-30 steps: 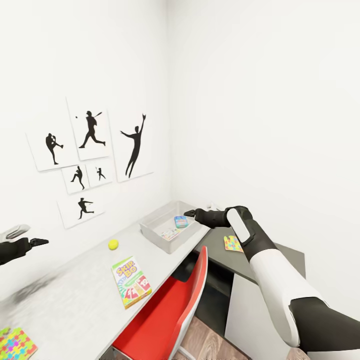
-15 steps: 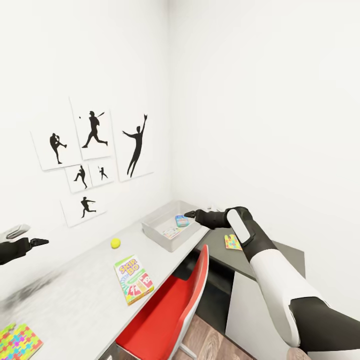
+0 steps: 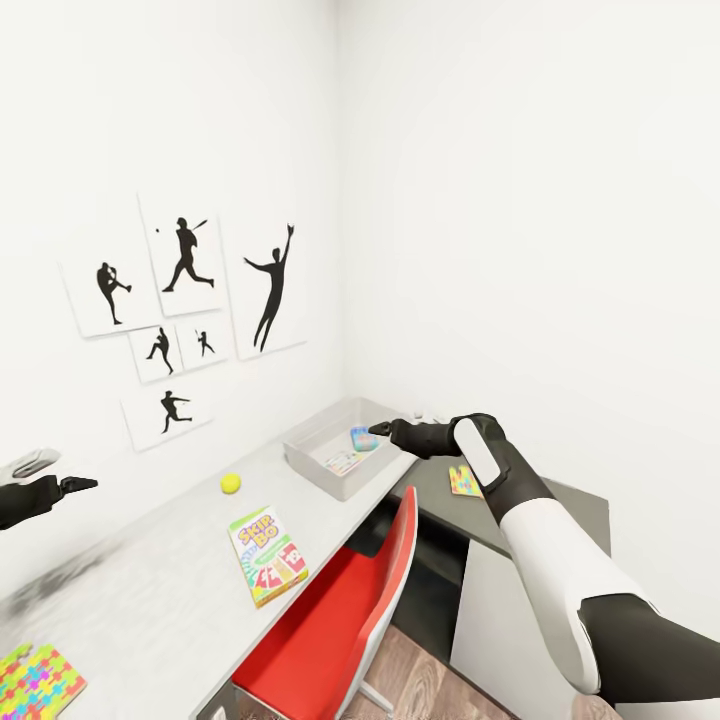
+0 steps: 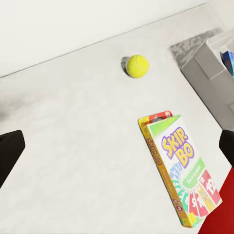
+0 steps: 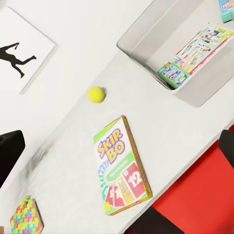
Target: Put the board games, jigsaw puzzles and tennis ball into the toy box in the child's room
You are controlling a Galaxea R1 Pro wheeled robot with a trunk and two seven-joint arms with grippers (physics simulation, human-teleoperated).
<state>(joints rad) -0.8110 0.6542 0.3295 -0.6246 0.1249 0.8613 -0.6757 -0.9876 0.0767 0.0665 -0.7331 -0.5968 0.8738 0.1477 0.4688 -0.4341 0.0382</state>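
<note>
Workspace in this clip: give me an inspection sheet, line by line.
Surface: pale grey table, with a lower dark section at the right.
Job's things: Skip-Bo flat on the table; ball between it and the wall; one puzzle on the near end, another on the dark section; toy box at the far end holds two games.
Clutter: nothing seen.
Tools: left tool above the table's near end, right tool short of the box; both open and empty.
Cables: nothing seen.
Surroundings: red chair tucked under the table; baseball silhouette prints on the wall.
</note>
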